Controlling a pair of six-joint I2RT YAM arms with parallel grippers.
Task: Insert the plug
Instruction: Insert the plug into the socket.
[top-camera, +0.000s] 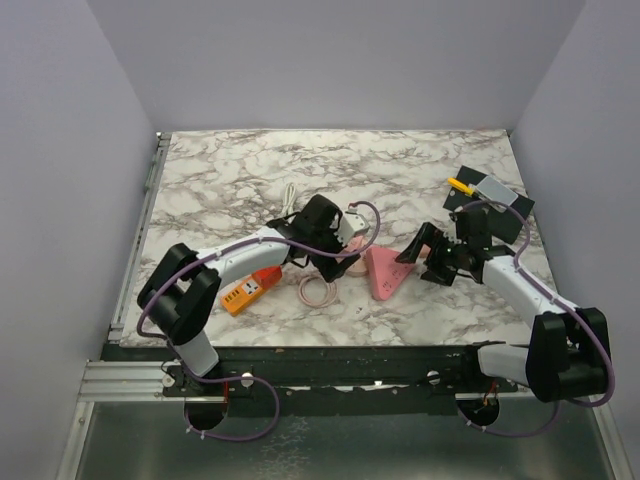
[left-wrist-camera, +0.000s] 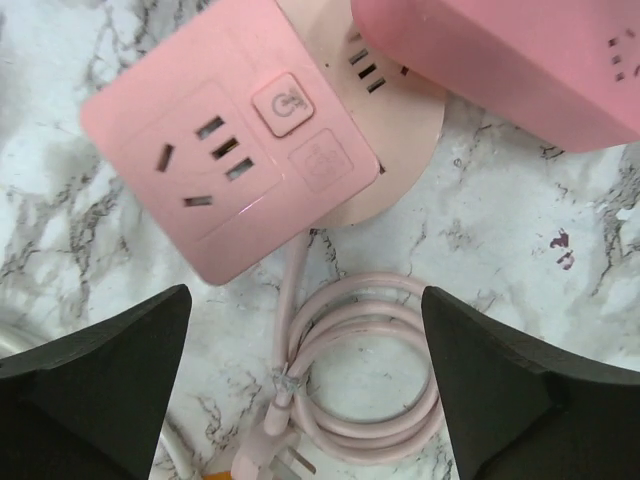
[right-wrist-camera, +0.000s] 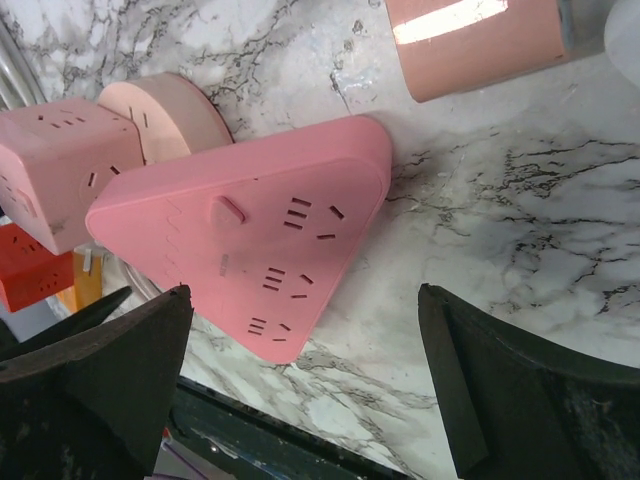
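A pink cube socket (left-wrist-camera: 230, 165) sits on a round pale pink base (left-wrist-camera: 405, 150). Its pink cable (left-wrist-camera: 370, 370) lies coiled on the marble, ending in a pink plug (left-wrist-camera: 262, 455) at the bottom edge of the left wrist view. A pink triangular power strip (right-wrist-camera: 260, 240) lies flat beside them (top-camera: 385, 272). My left gripper (left-wrist-camera: 305, 390) is open and empty above the coil (top-camera: 318, 291), just near of the cube. My right gripper (right-wrist-camera: 305, 390) is open and empty above bare marble, at the right of the triangular strip (top-camera: 425, 262).
An orange power strip (top-camera: 248, 290) lies left of the coil, partly under the left arm. A white cable (top-camera: 290, 195) lies behind it. A black box with a yellow part (top-camera: 490, 205) stands at the right rear. A peach block (right-wrist-camera: 480, 40) lies beyond the triangular strip.
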